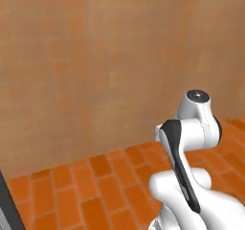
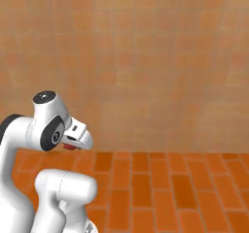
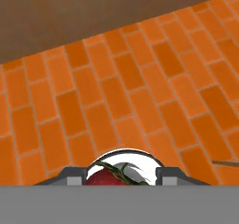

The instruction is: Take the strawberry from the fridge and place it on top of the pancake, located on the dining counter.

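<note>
My gripper [image 3: 121, 177] is shut on the strawberry [image 3: 103, 178], a small red lump with green leaves that sits between the two dark fingertips [image 3: 74, 175] at the bottom of the hand view. In the right base view the hand [image 2: 78, 135] is tucked close against the arm, and the strawberry [image 2: 69, 147] peeks out beneath it as a red speck. The hand points down at the floor. The fridge, the pancake and the dining counter are out of view.
An orange brick floor [image 2: 160, 183] spreads ahead of the base and meets a tan tiled wall [image 1: 95, 56]. A dark grey upright edge [image 1: 8, 206] cuts the lower left corner of the left base view.
</note>
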Motion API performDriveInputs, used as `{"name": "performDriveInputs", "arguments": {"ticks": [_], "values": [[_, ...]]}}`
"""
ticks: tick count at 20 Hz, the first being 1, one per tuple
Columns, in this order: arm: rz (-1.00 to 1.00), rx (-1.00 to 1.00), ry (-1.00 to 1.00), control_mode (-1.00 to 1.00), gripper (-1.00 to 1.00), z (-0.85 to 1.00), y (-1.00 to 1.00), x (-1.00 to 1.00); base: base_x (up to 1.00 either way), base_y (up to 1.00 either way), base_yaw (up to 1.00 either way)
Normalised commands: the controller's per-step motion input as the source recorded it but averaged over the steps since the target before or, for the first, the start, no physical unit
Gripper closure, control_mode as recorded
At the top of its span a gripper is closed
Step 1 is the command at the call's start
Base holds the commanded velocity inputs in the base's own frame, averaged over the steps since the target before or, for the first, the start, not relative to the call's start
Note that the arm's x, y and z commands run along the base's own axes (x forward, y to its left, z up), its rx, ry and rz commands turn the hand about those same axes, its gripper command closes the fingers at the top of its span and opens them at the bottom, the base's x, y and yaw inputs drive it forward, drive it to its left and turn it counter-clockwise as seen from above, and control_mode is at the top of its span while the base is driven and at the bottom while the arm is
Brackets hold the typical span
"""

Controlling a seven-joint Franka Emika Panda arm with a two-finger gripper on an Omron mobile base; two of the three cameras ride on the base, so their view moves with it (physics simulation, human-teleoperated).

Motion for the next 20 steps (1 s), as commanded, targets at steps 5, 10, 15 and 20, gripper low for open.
{"name": "performDriveInputs", "arguments": {"ticks": [5,10,15,20], "values": [[0.0,0.0,0.0,1.0,1.0,0.0,0.0,0.0,1.0,-0.57,-0.34],[0.0,0.0,0.0,1.0,1.0,0.0,0.0,0.0,1.0,-0.16,-0.28],[0.0,0.0,0.0,1.0,1.0,0.0,0.0,0.0,1.0,-0.24,-0.34],[0.0,0.0,0.0,1.0,1.0,0.0,0.0,0.0,0.76,-0.52,-0.6]]}}
